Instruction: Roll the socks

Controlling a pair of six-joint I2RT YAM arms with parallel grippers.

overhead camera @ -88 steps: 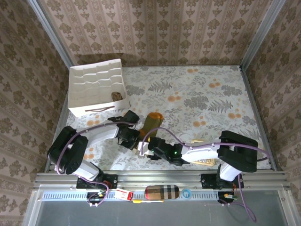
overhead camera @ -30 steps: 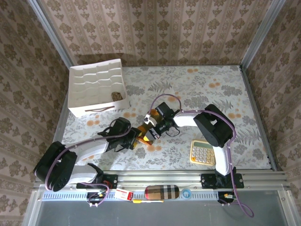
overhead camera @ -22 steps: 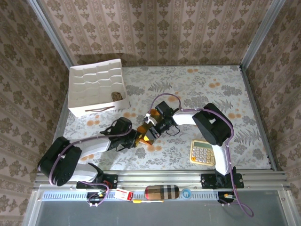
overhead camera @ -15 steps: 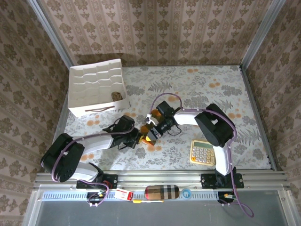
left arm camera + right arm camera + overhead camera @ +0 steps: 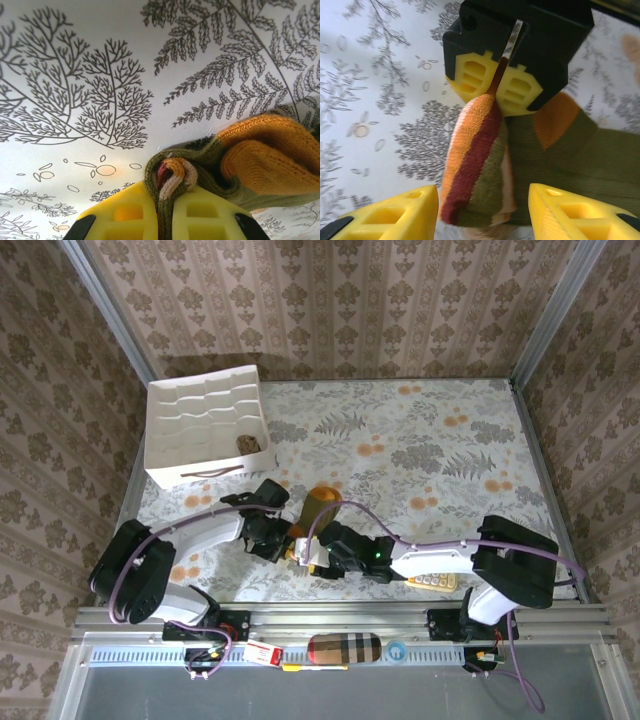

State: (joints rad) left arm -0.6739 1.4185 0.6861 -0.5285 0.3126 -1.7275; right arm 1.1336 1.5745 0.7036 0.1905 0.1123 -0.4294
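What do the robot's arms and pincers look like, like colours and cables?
The left arm and right arm are built of white links and black joints, each with a purple cable running along it. The left pincer has a blocky black body with two yellow ribbed pads. The right pincer has the same yellow fingers, black at their outer base.

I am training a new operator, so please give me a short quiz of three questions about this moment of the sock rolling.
1. True or false: the left gripper is shut on the striped cuff of the olive green knitted sock.
2. The right gripper is: A open; B shut on the sock; C shut on nothing.
3. Fill in: the white cardboard divider box stands at the table's far ___ corner.
Key: 1 true; 2 A; 3 left.
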